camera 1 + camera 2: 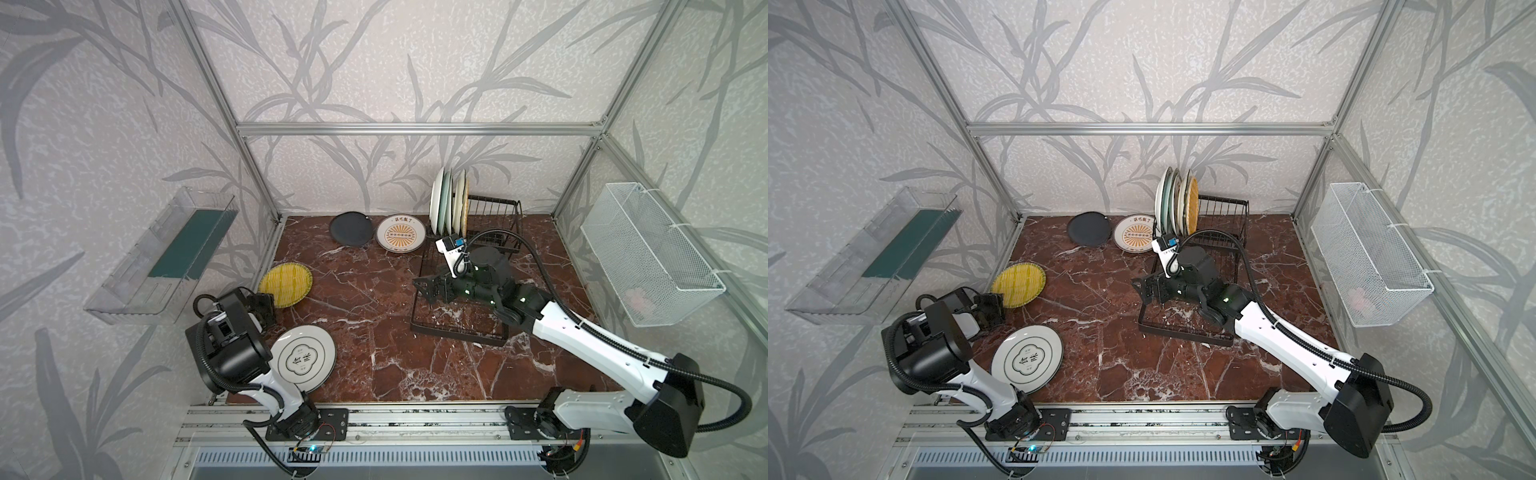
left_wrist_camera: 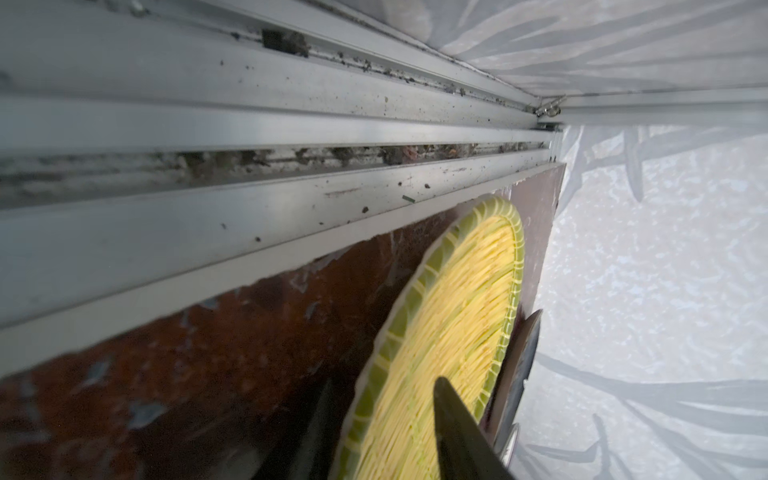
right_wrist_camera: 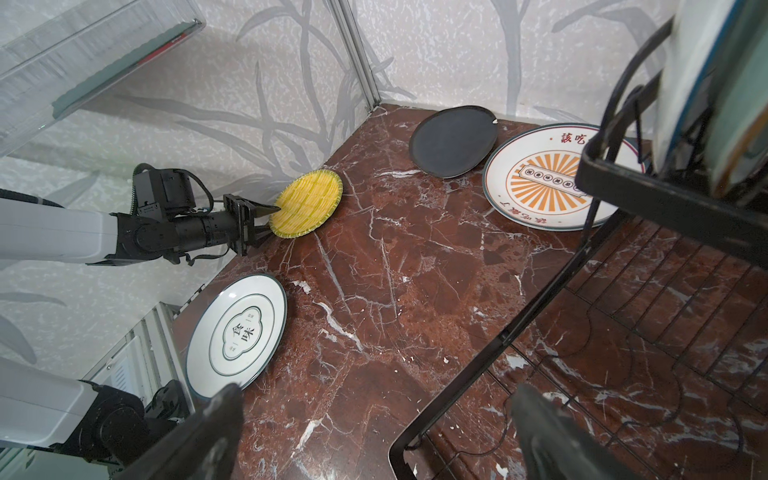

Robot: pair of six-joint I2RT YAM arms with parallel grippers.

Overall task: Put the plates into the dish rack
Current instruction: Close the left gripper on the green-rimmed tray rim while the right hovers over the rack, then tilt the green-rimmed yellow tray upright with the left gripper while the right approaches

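Note:
My left gripper (image 3: 268, 220) is closing on the near rim of the yellow woven plate (image 1: 285, 285), by the left wall. One finger (image 2: 457, 428) lies on the plate's face and the other sits under the rim. Three more plates lie flat on the marble: matte black (image 1: 351, 228), orange-sunburst (image 1: 401, 233) and white dark-rimmed (image 1: 305, 357). Several plates (image 1: 449, 203) stand upright in the raised part of the dish rack (image 1: 496, 216). My right gripper (image 3: 376, 390) is open and holds nothing. It hovers over the front left corner of the rack's flat tray (image 3: 457, 374).
A clear plastic bin (image 1: 166, 257) hangs on the left wall and a white mesh basket (image 1: 648, 257) on the right wall. An aluminium frame rail (image 2: 249, 124) runs along the table's left edge, close beside the yellow plate.

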